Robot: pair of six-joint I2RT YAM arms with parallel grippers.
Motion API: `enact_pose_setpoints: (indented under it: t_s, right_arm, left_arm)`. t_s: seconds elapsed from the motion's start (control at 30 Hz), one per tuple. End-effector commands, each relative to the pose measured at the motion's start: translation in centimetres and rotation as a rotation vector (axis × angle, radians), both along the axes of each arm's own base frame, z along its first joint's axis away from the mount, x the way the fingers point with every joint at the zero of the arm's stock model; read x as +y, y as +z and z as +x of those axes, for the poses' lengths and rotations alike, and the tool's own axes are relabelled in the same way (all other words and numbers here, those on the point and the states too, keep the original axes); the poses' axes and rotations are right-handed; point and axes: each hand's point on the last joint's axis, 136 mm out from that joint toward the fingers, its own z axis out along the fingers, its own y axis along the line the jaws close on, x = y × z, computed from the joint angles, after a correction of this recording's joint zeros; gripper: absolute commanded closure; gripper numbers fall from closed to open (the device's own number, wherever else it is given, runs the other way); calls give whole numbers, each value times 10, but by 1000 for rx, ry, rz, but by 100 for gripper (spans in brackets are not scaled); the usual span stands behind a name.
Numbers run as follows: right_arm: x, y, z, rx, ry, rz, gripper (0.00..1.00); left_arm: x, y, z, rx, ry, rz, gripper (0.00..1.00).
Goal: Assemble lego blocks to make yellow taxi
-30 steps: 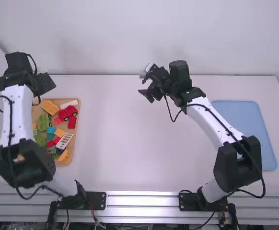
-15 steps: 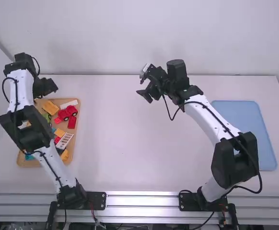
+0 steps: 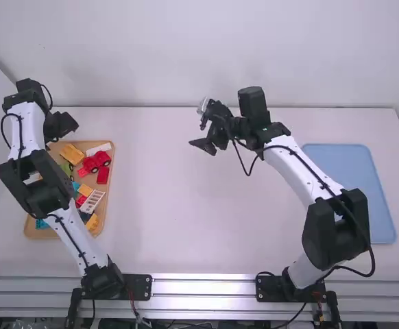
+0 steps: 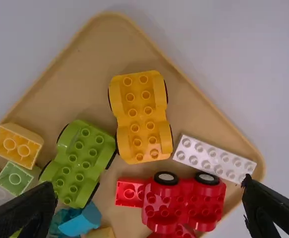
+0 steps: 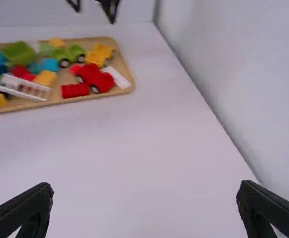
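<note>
We have our left gripper point(image 4: 149, 184), fingers wide apart and empty, above the tan, round-cornered tray point(image 4: 85, 64). The yellow plastic wheeled base point(image 4: 141, 118), our likely start for the taxi, lies inside the tray near a corner, just beside the green plastic wheeled base point(image 4: 77, 163). If we come down misaligned, a finger could land on the green base and shove both, or pinch only a wheel and tilt our pick. Our right gripper point(image 5: 145, 185), spread and empty, is well apart from the tray.
</note>
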Motion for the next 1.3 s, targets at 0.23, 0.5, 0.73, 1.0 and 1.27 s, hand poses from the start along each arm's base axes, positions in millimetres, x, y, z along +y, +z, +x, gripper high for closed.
enact_pose_setpoints:
  t_s: [0.23, 0.5, 0.73, 1.0, 1.27]
  right_arm:
    - [13, 52, -55, 14, 156, 85, 1]
    - [14, 33, -49, 15, 43, -39, 1]
    - [25, 22, -70, -37, 144, -102, 1]
    - [28, 19, -70, -42, 124, -125, 1]
    - [28, 19, -69, -44, 122, -126, 1]
  left_arm:
    - [-4, -7, 1, -14, 106, -42, 1]
    - [-1, -40, -10, 28, 137, -45, 1]
    - [-4, -57, -16, 51, 144, -56, 1]
    - [2, -61, -32, 94, 158, -75, 1]
    - [-3, -60, -28, 96, 103, -71, 1]
